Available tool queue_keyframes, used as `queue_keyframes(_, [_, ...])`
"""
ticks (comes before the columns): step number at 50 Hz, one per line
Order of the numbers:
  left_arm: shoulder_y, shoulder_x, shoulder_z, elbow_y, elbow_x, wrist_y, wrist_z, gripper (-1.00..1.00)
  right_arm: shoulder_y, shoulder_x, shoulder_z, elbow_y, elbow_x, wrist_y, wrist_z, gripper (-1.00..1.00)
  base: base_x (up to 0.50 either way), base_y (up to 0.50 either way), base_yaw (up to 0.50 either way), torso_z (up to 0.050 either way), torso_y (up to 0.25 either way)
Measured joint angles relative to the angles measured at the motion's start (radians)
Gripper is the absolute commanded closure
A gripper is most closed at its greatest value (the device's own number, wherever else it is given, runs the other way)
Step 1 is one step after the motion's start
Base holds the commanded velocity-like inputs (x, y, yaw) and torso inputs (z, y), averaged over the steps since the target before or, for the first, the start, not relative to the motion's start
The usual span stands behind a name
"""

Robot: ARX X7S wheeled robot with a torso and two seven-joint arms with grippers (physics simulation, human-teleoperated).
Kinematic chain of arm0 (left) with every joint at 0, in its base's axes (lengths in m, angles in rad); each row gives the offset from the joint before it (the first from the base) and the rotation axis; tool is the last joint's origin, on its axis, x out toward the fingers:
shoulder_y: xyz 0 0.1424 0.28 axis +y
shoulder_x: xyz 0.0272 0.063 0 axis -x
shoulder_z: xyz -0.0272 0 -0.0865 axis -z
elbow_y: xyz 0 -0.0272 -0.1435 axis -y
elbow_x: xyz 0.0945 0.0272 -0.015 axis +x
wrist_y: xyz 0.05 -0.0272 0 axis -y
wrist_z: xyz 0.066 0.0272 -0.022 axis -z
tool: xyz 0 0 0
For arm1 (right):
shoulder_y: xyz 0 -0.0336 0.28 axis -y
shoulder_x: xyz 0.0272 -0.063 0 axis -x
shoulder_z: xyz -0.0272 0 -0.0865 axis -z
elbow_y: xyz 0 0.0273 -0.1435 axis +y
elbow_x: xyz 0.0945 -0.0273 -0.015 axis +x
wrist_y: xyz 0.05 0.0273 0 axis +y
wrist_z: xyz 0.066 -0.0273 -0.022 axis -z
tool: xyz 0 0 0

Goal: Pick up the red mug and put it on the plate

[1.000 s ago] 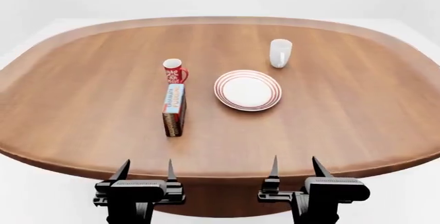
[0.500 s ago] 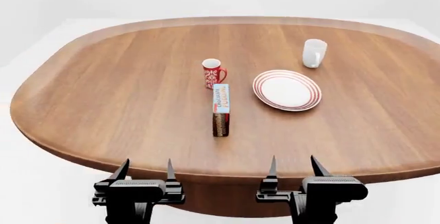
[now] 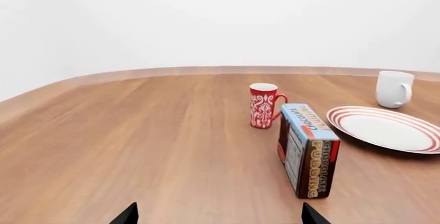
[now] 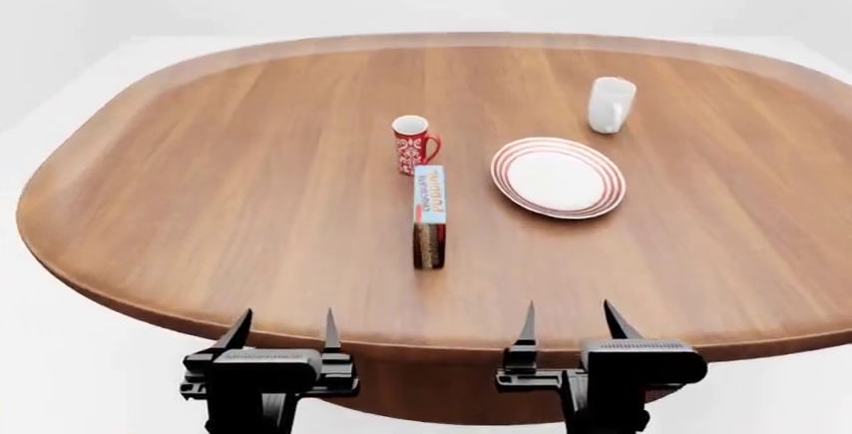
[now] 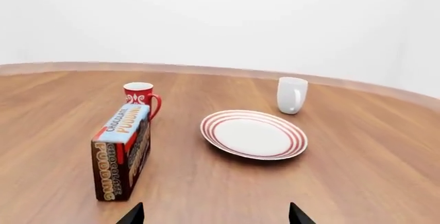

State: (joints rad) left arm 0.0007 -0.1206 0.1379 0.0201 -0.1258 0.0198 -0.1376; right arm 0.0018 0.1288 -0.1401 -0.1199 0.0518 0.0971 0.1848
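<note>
Both grippers, left (image 4: 281, 329) and right (image 4: 569, 324), parked at the near table edge, fingers spread wide, holding nothing. Approach step, by the look of it: small red snowflake-patterned ceramic mug (image 4: 413, 144) well ahead, just beyond an upright chocolate pudding box (image 4: 428, 215); round white red-ringed plate (image 4: 557, 177) ahead of the right gripper. Next: reach past the box.

Left gripper (image 3: 218, 216): only the two dark fingertips (image 3: 127, 216) show, set wide apart with nothing between them, low over the wooden table (image 3: 137, 147). Ahead of the gripper and off to its right, a chocolate pudding box (image 3: 307, 149) stands on its long edge, end-on toward the gripper. Just beyond the box, the red mug (image 3: 264, 105) stands upright, handle toward the plate (image 3: 385, 128). Plate lies flat, further right, near the box but apart from it. White mug (image 3: 394, 88) stands upright beyond the plate.
</note>
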Motion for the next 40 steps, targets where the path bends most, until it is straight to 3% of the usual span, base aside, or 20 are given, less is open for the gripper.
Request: queue_keyframes(40, [-0.007,-0.027,0.036,-0.01,-0.026,0.011,-0.029,-1.0,-0.005,0.037,-0.044,-0.023,0.029,-0.015,0.005,-1.0,0.5,0.0,0.0,0.0,0.0])
